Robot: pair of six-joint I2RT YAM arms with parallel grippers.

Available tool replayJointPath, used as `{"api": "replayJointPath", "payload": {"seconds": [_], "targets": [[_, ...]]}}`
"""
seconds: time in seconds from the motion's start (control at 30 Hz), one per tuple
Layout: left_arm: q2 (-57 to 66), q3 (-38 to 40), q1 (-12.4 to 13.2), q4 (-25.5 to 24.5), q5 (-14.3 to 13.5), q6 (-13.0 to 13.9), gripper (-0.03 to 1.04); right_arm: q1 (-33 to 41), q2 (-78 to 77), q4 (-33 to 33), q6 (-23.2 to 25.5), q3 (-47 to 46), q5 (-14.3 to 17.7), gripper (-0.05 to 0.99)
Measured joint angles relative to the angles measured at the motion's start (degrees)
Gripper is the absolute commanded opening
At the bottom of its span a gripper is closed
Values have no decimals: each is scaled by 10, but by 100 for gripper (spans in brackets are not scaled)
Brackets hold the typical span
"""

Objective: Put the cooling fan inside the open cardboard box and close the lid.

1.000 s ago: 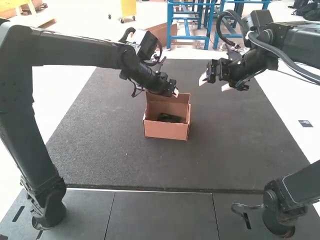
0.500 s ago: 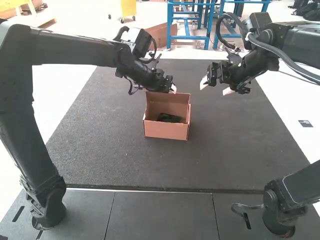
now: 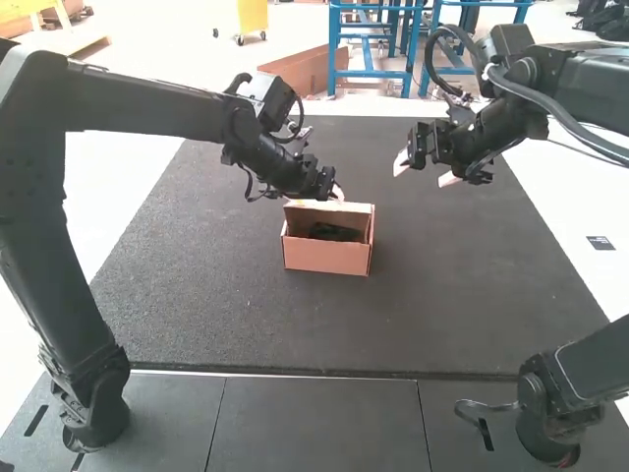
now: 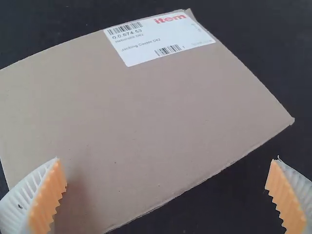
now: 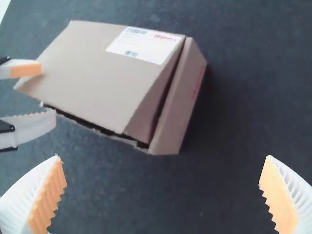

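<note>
Spread wide, the left fingers [image 4: 46, 200] are being held at the free edge of the lid [image 4: 146, 122], one ribbed finger lying over the lid's outer face and the other hanging past its edge above the dark mat [image 4: 273, 58]; nothing is being clamped. From the right wrist view the lid's corner is being seen between the two of them. The right fingers [image 5: 46, 197] are likewise being held apart and empty, in the air beyond and to the right of the cardboard box [image 3: 326, 254], well apart from it.

The cooling fan [image 3: 334, 232] is being seen as a dark shape inside the box, which is standing near the middle of the mat. The lid, with a white label [image 4: 158, 36] on its outer face, is being carried at a slant over the opening, a dark gap showing under its free edge.

Closing the lid is being judged the step in hand, the fan being already in. For a clean close, the push is best being applied flat on the outer face near the free edge and straight down towards the front wall, so that the light box is not being shoved along the mat or tipped. Should the box be sliding, steadying by the right fingers at its side wall is being advised.
</note>
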Motion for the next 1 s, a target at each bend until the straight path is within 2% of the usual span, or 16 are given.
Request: {"api": "replayJointPath", "payload": {"seconds": [0.33,0.5,0.7,0.83,0.9,1.0], "targets": [[2,-68,0,67,0,-1,97,0,0,-2,0,0,0,92],[24,-74,0,79,-7,4,97,0,0,-4,0,0,0,92],[26,-74,-2,78,-16,16,97,0,0,-4,0,0,0,92],[26,-65,-3,56,-20,22,97,0,0,-4,2,0,0,92],[18,-53,-3,35,-31,24,97,0,0,-5,3,0,0,92],[-11,-30,-2,31,-47,30,97,0,0,-6,4,0,0,92]]}}
